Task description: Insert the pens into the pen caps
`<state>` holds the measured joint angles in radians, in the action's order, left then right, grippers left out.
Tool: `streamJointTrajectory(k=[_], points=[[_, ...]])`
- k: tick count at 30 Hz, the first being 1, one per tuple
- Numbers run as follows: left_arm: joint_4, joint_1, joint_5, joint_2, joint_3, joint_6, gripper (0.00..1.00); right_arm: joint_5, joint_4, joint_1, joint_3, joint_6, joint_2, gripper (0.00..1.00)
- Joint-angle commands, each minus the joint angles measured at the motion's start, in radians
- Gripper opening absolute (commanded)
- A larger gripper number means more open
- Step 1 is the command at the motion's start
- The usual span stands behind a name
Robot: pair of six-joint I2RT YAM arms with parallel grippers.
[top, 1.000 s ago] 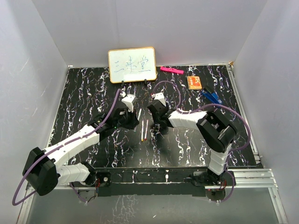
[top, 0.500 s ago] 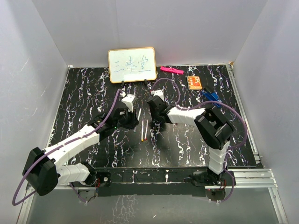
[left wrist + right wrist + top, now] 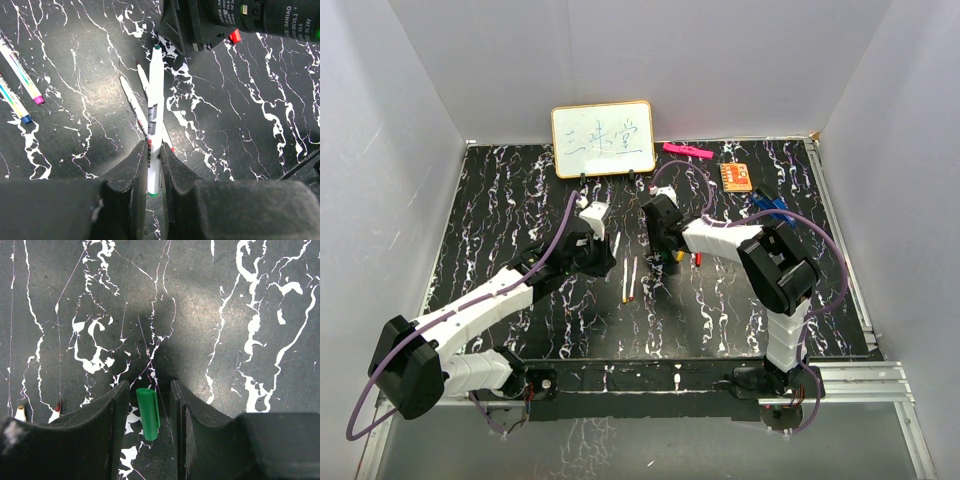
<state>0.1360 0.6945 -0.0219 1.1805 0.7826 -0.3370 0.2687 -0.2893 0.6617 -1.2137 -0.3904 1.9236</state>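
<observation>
Got pen (image 3: pixel 155 100) clamped near its tail in left gripper (image 3: pixel 152 150); light, stiff, slick, better mid-barrel. Green cap (image 3: pixel 148 412) between fingers of right gripper (image 3: pixel 149 390), can't tell if pinched.

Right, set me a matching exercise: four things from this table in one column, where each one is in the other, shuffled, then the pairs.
Things:
1. green-tipped pen
2. green cap
3. whiteboard
4. pink bar

Places:
A. lying flat at the far edge
B. between the right jaws
C. clamped in the left jaws
D. propped upright at the far edge

Pairs: 1-C, 2-B, 3-D, 4-A
</observation>
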Motion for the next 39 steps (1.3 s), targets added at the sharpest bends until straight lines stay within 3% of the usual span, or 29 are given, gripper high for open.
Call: streamJointTrajectory(k=[1, 21, 26, 30, 39], points=[[0.012, -0.004, 0.028, -0.037, 0.006, 0.001, 0.0, -0.071, -0.118, 0.002, 0.026, -0.005, 0.021, 0.36], [0.0, -0.006, 0.047, -0.019, 0.011, -0.003, 0.0, -0.071, -0.176, 0.021, 0.078, -0.023, 0.033, 0.28], [-0.004, -0.006, 0.052, -0.021, 0.009, -0.005, 0.0, -0.053, -0.199, 0.023, 0.068, -0.024, 0.062, 0.21], [-0.003, -0.006, 0.058, -0.02, 0.008, -0.006, 0.0, -0.049, -0.216, 0.024, 0.069, -0.026, 0.089, 0.0], [0.021, -0.006, 0.063, 0.009, 0.031, 0.008, 0.0, 0.03, -0.21, 0.027, 0.029, -0.028, 0.049, 0.0]])
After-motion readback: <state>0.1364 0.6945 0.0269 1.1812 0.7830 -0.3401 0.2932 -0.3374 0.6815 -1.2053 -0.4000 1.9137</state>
